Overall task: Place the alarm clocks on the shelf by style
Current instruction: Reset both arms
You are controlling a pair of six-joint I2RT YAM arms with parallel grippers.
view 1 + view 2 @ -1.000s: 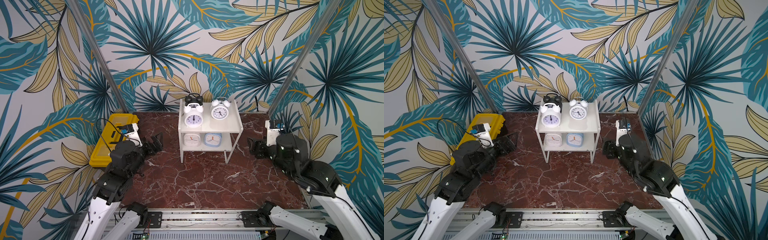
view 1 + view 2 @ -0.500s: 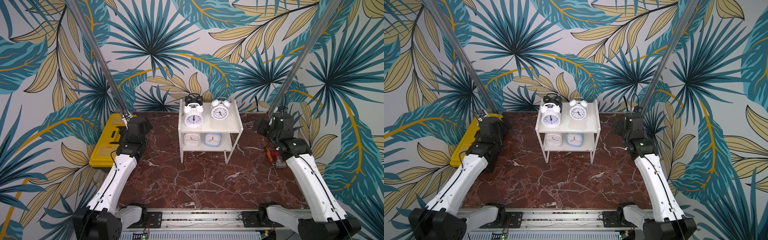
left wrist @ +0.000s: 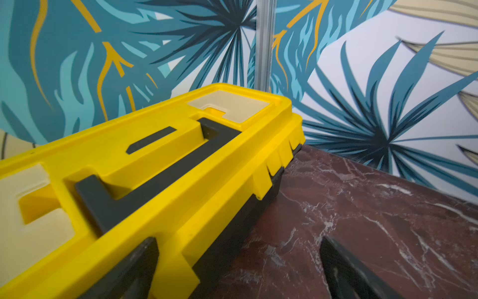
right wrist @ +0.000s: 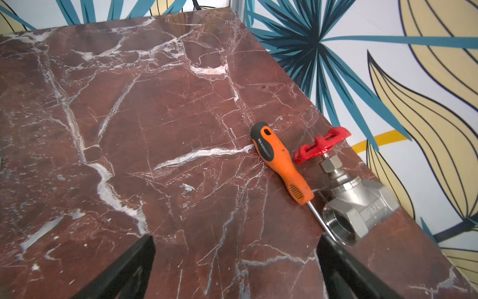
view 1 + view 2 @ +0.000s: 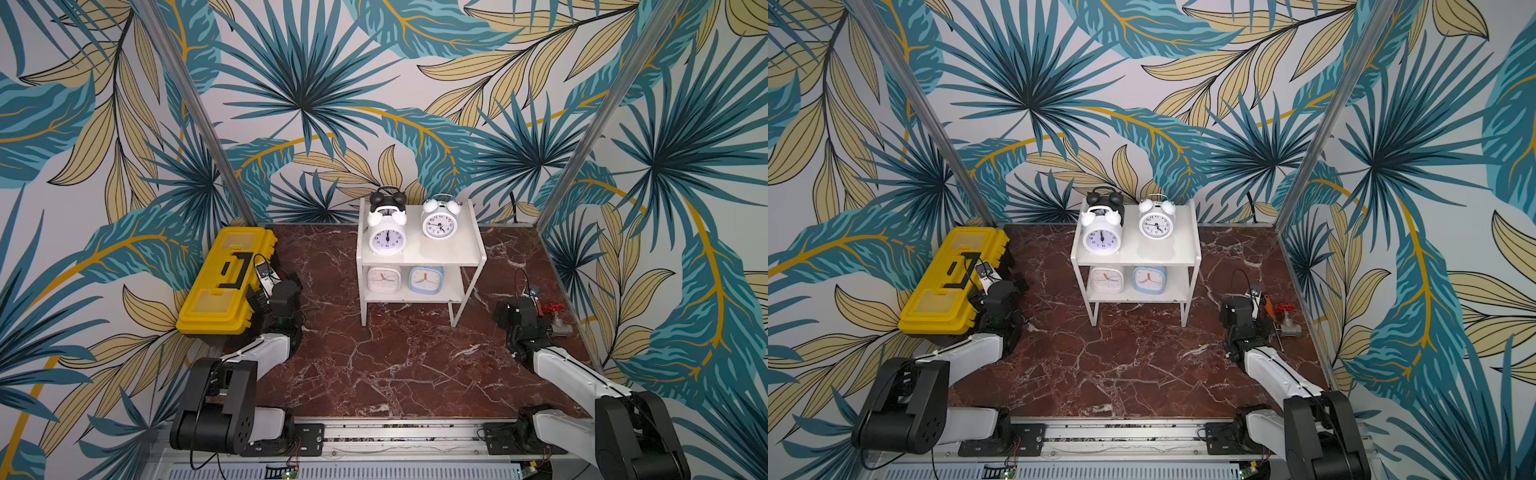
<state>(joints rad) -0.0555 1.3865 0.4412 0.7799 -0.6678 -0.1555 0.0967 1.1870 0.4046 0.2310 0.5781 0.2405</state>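
A white two-tier shelf [image 5: 461, 249] of flat boards on thin legs stands at the back of the red-brown, white-veined marble table [image 5: 395, 365]. On its top board a black twin-bell clock [image 5: 386, 198] sits behind a white twin-bell clock [image 5: 387, 239], and a second white twin-bell clock [image 5: 439, 222] stands beside them. On the lower board a white rounded-square clock [image 5: 384, 279] and a light blue rounded-square clock [image 5: 425, 280], both with orange hands, stand side by side. The round dials carry black numerals; any maker's name is too small to read. The left gripper [image 3: 236, 248] hangs with its black fingers spread wide and empty, just beside a glossy yellow plastic toolbox [image 5: 216, 299] with a black handle recessed in its lid. The right gripper [image 4: 236, 242] is likewise spread and empty above bare marble. Near it lie an orange-and-black screwdriver [image 4: 282, 163], its grip lettering too blurred to read, and a grey metal valve [image 4: 357, 204] with a red handwheel and threaded bore.
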